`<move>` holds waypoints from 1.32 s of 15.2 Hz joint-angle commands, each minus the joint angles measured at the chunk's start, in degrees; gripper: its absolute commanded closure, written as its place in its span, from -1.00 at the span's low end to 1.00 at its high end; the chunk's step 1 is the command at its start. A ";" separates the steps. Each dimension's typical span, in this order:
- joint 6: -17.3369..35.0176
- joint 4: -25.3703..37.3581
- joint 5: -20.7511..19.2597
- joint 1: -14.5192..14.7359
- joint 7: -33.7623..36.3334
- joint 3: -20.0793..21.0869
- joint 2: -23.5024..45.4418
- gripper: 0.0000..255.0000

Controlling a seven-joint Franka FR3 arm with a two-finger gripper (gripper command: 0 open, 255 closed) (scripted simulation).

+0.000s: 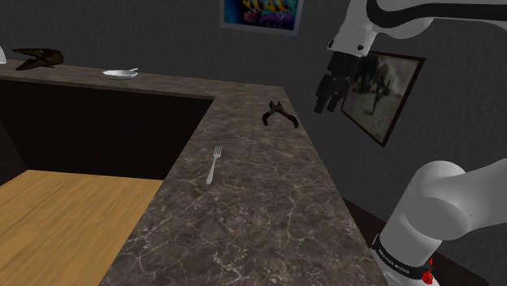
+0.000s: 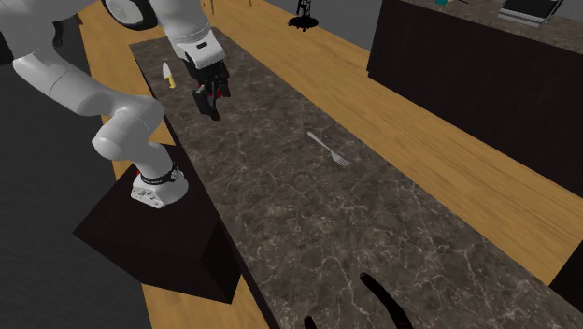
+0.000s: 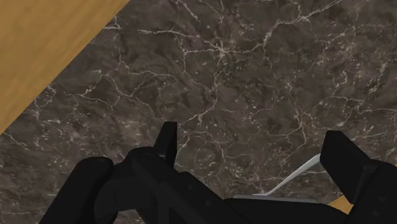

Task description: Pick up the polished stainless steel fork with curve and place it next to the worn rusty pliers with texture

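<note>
The silvery fork [image 1: 214,162] lies flat on the dark marbled countertop [image 1: 244,211], tines pointing away from the stand. The dark, rusty pliers [image 1: 279,114] rest further along the same counter, handles spread. My black gripper [image 1: 328,103] hangs high above the counter, off to the shoulder view's right of the pliers, holding nothing. In the second exterior view the gripper [image 2: 207,106] is well short of the fork [image 2: 329,149], and the pliers [image 2: 378,301] loom dark at the bottom edge. In the wrist view the fingers [image 3: 167,141] stand wide apart, and the fork [image 3: 298,174] shows beside the other finger.
A white dish [image 1: 120,74] and a dark brown object [image 1: 36,57] sit on the far counter run. A small yellow-handled tool [image 2: 169,75] lies near the counter's end behind the arm. Wooden floor [image 1: 65,219] lies below the counter edge. A framed picture [image 1: 382,93] hangs behind the gripper.
</note>
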 commanded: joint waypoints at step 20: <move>26.55 9.48 -0.32 -4.71 40.59 21.26 34.60 -1.00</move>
